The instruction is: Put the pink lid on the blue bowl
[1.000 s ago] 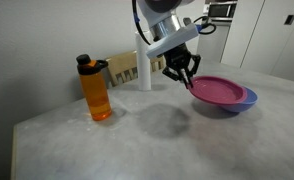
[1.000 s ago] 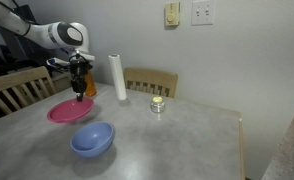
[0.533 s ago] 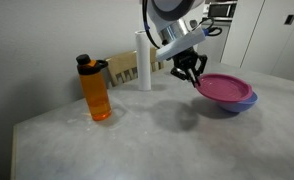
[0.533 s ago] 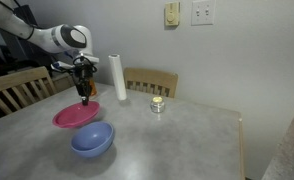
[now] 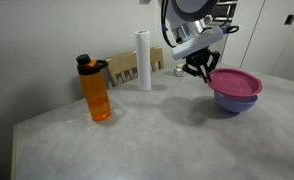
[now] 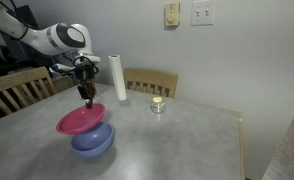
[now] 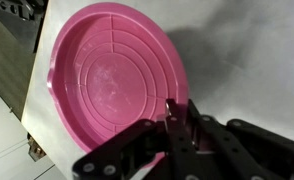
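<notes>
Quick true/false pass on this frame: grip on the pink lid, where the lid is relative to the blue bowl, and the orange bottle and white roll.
1. The gripper is shut on the rim of the pink lid, holding it over the blue bowl. True.
2. The pink lid lies flat on the table beside the bowl. False: it is held up off the table, above the bowl, in both exterior views.
3. The orange bottle and the white roll both stand upright. True.
4. The orange bottle touches the blue bowl. False: they stand clearly apart, with bare tabletop between them.
</notes>
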Robot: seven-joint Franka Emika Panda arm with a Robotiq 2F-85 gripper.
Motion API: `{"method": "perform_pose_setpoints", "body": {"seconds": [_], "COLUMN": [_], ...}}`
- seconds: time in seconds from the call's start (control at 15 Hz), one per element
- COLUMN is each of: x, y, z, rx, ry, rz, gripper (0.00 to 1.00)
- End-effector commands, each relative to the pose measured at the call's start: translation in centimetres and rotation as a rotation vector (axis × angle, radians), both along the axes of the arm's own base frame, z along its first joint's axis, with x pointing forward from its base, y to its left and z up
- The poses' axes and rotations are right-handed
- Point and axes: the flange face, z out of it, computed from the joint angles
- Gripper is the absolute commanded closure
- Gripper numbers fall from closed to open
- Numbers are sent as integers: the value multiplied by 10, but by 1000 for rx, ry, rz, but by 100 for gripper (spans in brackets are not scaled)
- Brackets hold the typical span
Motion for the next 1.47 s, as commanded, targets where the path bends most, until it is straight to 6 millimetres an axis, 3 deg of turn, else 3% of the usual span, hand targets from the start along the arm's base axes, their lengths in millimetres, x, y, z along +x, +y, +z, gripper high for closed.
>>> {"method": "perform_pose_setpoints", "body": {"seconds": [0.0,0.47,0.67,1.0,1.4], "x": [-24,-50,-51,-50,-62], "y": [-25,-79,-90,-83,-64], "z": [3,-32,-38,-31,-29], "rx": [3,2,26,73,120], "ry": [-35,-160,-142,-99,-50], "rz": [32,132,195,295,334], "gripper": [97,97,97,97,97]}}
